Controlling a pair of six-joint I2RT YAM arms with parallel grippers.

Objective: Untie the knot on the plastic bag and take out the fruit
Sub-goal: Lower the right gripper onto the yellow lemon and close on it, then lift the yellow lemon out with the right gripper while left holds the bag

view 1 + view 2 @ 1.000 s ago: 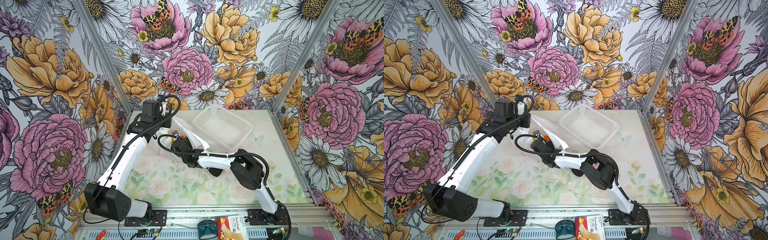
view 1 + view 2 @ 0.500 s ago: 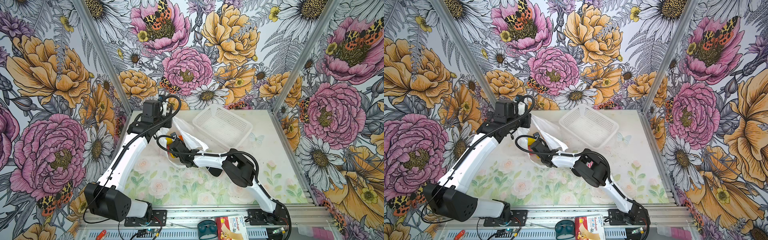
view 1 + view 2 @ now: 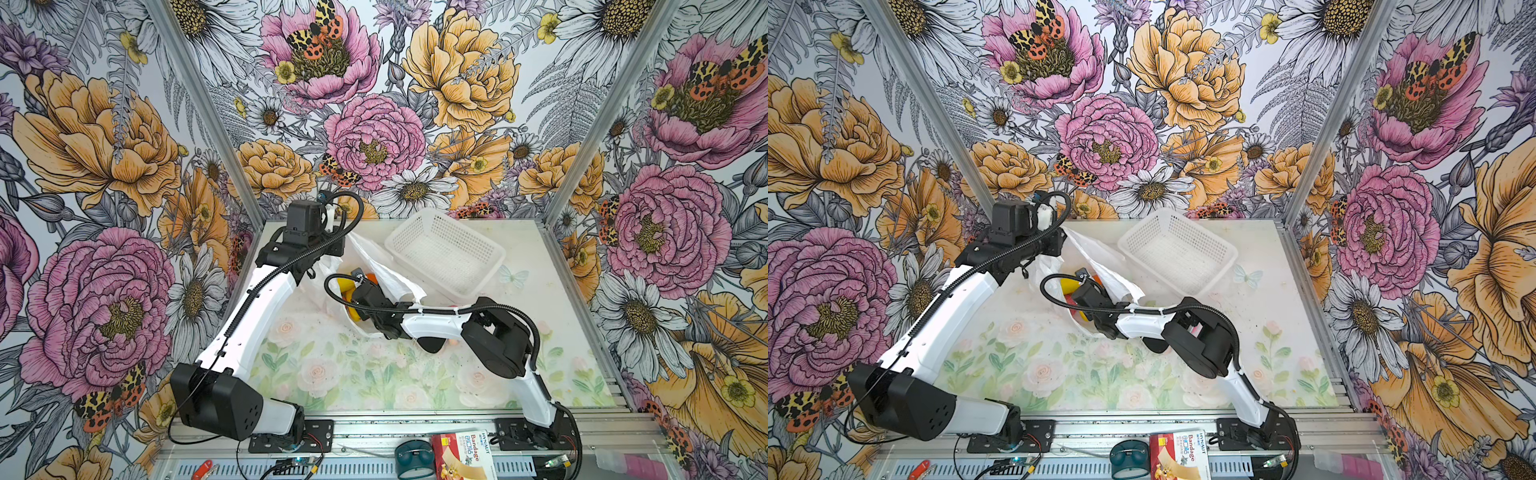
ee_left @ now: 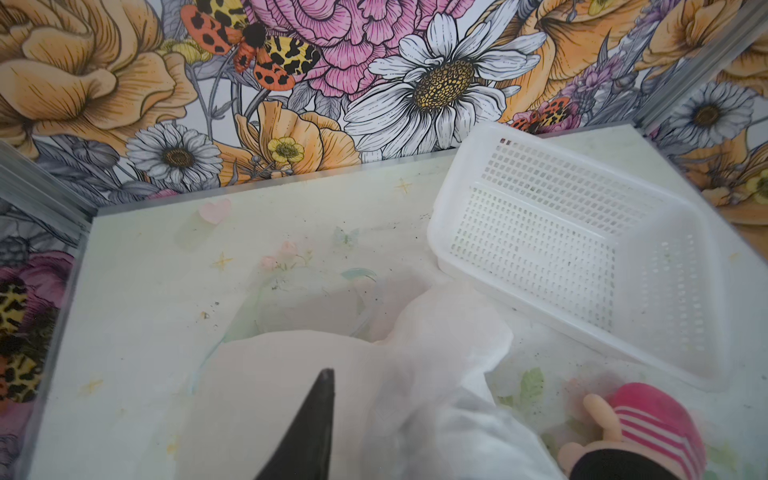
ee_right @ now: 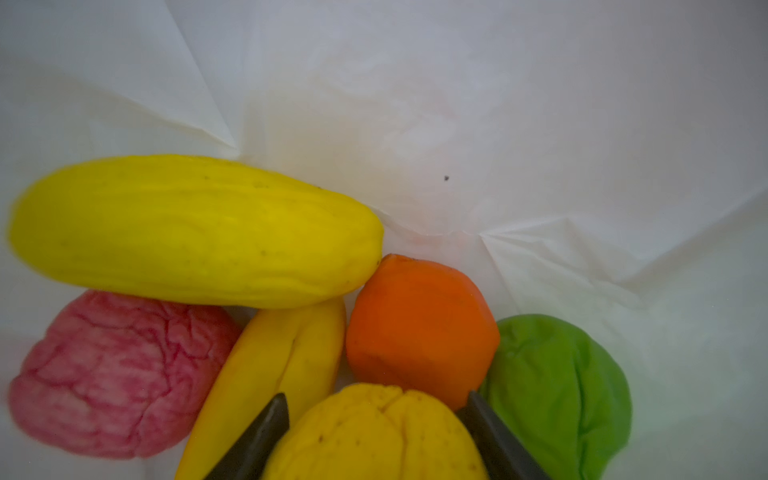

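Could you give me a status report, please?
Right pincer straddles lumpy yellow fruit inside plastic bag, grip unconfirmed. Left pincer at bag, state unclear. Orange fruit alongside.

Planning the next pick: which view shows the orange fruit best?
Right wrist view: the orange fruit sits close and sharp inside the plastic bag. Both top views catch only an orange sliver by the right arm; left wrist view shows none.

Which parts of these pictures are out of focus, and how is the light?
Left wrist view: the plastic bag close to the lens and the doll are blurred, the basket is sharper. Right wrist view: soft, diffuse light through the plastic bag, no hard shadows; the pink fruit is slightly soft. Both top views: sharp, evenly lit.
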